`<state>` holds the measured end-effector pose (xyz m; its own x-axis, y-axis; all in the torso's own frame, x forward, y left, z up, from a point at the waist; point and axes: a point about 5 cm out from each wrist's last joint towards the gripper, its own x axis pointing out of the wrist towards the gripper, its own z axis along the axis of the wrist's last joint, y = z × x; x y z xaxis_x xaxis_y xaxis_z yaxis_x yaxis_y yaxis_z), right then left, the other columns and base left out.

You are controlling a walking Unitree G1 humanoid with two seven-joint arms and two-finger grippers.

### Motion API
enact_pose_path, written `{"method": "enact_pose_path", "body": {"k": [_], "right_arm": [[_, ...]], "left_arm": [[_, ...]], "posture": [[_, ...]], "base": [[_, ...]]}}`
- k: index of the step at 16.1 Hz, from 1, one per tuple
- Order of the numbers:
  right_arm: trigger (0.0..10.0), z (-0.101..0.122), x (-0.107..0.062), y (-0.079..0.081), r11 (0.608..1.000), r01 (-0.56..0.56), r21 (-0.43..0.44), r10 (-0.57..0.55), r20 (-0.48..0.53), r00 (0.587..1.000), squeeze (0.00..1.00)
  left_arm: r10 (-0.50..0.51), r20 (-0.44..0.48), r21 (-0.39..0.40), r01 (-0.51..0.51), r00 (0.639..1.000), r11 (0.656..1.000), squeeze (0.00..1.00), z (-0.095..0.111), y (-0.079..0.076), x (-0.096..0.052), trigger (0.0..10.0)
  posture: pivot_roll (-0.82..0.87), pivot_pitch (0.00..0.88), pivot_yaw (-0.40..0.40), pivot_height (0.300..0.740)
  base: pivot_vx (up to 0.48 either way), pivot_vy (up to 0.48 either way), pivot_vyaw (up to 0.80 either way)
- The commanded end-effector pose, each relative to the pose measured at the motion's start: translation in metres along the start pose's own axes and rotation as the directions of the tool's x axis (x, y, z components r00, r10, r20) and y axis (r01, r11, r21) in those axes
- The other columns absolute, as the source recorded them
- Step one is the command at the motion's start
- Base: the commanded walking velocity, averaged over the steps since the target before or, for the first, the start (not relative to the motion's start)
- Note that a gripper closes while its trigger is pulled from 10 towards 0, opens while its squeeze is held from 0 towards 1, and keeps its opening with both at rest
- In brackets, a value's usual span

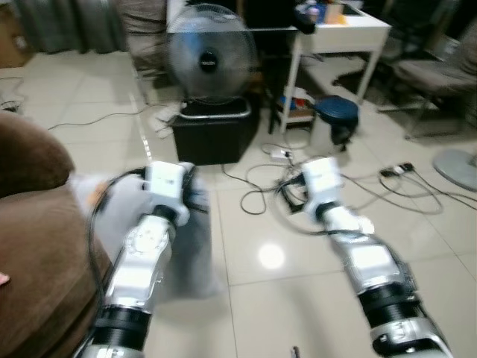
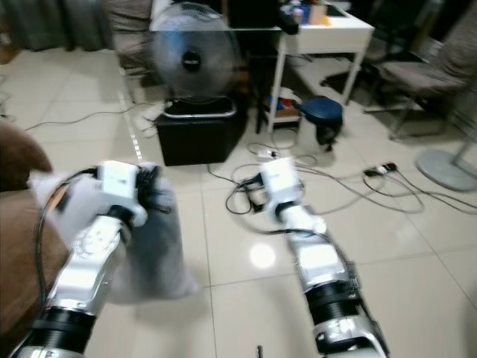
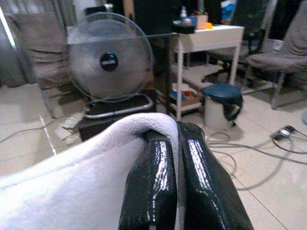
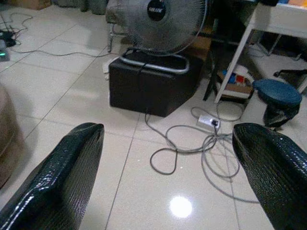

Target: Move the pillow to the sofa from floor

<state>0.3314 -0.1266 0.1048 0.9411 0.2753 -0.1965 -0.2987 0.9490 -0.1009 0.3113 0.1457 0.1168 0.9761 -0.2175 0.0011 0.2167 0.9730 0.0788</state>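
Left eye view: the left tool (image 1: 195,195) sits at about 8 o'clock in the frame, clenched on the pale grey pillow (image 1: 190,253), which hangs from it above the tiled floor (image 1: 298,276) and droops down past the silver forearm. The brown sofa (image 1: 33,224) fills the 9 o'clock edge, just beside the pillow. The right arm reaches forward at 5 o'clock; its tool (image 1: 292,195) is carrying nothing, over a tangle of cables (image 1: 261,195). A standing fan (image 1: 211,51) on a black box (image 1: 212,134) stands at 12 o'clock, with a white worktop (image 1: 344,30) at 1 o'clock and a blue bin (image 1: 335,119) below it.

Right eye view: the same scene, blurred; the pillow hangs close against the sofa's arm.

Left wrist view: both black fingers (image 3: 156,191) are pressed together on a fold of the pillow's edge, so the grip takes only a thin pinch of fabric.

Right wrist view: the right tool's fingers (image 4: 62,177) stand wide apart, released, with bare floor and cables between them.

Risks, as I judge them: the thin edge pinch could slip as the arm swings toward the sofa, dropping the pillow. The hanging bulk may catch on the sofa's arm if it is not lifted high enough. The cables underfoot could snag a step.
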Motion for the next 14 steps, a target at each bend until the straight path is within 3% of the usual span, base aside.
{"method": "enact_pose_path", "body": {"k": [1, 14], "right_arm": [[10.0, 0.0084, 0.004, 0.0114, 0.999, -0.036, -0.007, 0.036, 0.028, 0.999, 0.0], [10.0, 0.0074, 0.0036, 0.0103, 1.0, -0.018, 0.003, 0.018, 0.034, 0.999, 0.0]], "left_arm": [[0.022, 0.081, 0.027, -0.024, 0.996, 0.999, 0.0, 0.0186, 0.0114, 0.0032, 10.0], [-0.012, 0.08, 0.051, 0.008, 0.997, 0.999, 0.0, 0.0209, 0.0098, 0.0072, 10.0]], "posture": [[0.09, 0.0, 0.0, 0.74], [0.09, 0.0, 0.025, 0.74]], "base": [[0.442, 0.0, 0.0], [0.462, 0.0, 0.04]]}}
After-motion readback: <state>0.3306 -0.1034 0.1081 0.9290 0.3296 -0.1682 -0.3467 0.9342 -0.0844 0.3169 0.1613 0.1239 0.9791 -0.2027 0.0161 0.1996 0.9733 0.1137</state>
